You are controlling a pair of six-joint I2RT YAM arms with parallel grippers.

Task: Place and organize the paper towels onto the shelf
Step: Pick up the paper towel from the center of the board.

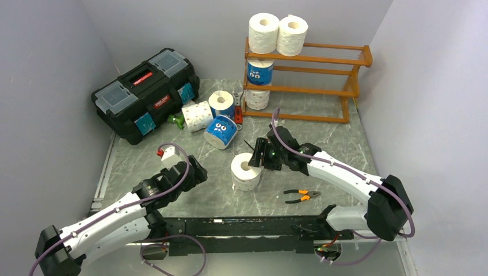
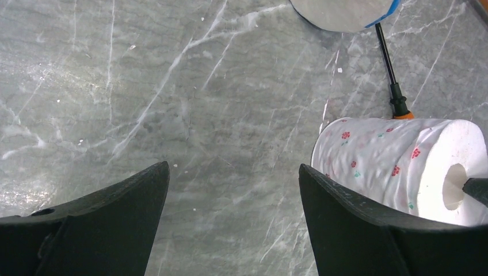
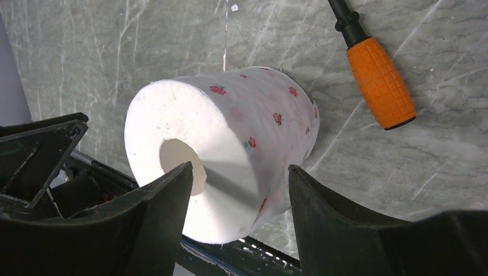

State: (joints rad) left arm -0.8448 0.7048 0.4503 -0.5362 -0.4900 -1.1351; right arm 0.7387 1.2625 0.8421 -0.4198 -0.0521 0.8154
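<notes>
The wooden shelf [image 1: 322, 60] stands at the back right. Two white rolls [image 1: 278, 33] sit on its top tier, a blue roll [image 1: 259, 72] on the middle tier and a white roll [image 1: 257, 99] on the lower one. On the table lie a white roll [image 1: 197, 116] and two blue rolls [image 1: 221, 104] [image 1: 220, 131]. A flower-printed white roll [image 1: 246, 171] stands mid-table. My right gripper [image 1: 258, 157] [image 3: 239, 169] is open, one finger over the roll's core and the other outside the roll [image 3: 230, 138]. My left gripper [image 1: 199, 172] [image 2: 233, 167] is open and empty, left of that roll [image 2: 397, 167].
A black toolbox [image 1: 147, 92] sits at the back left. Orange-handled pliers [image 1: 302, 196] lie near the front edge, right of the roll. A screwdriver with an orange handle [image 3: 380, 80] lies just behind the roll. Small green and red items lie beside the loose rolls.
</notes>
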